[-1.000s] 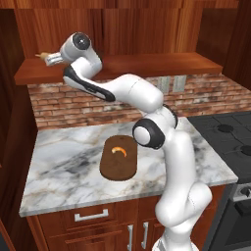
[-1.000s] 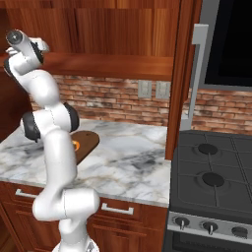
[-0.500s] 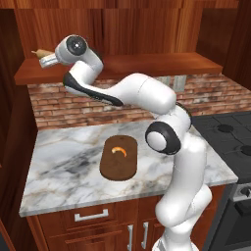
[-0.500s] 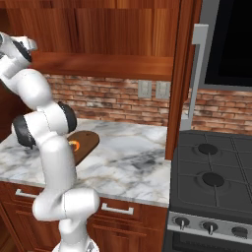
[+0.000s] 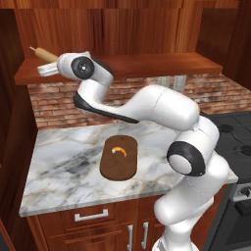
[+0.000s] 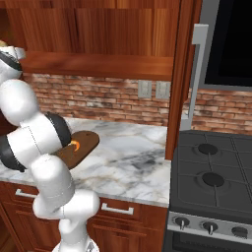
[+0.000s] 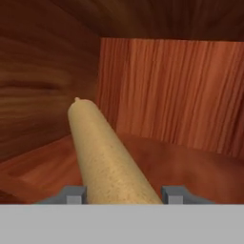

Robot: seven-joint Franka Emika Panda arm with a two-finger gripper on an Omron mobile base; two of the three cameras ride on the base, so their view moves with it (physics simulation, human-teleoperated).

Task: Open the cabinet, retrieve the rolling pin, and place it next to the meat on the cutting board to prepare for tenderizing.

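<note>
Tan wood is what the gripper (image 7: 123, 195) has between its tips right now: the pin (image 7: 107, 157) runs straight out from the jaws, and the two fingers (image 7: 72, 194) sit one on each side of it, close against the barrel, so it looks clamped on the pin. From the hand camera the pin points into the cabinet (image 7: 171, 90), its far peg end up near the corner where the side wall meets the back panel, with the reddish shelf floor below it. From the left base camera the pin (image 5: 42, 53) pokes out past the wrist at an upward slant, just above the left end of the shelf, and the arm (image 5: 152, 105) loops back from there in a big bend down to the base. Below it on the marble counter (image 5: 63, 166) lies the dark board (image 5: 119, 158), lengthwise toward the brick wall, with the little orange meat (image 5: 118, 150) sitting on its far half. So pin and board are well apart, one up at shelf level, the other down on the worktop. From the right side the board (image 6: 82, 145) peeks out from behind the arm's elbow, the meat (image 6: 76, 144) just visible on it, and there's a black stove (image 6: 214, 172) off to the right past a cabinet post.
</note>
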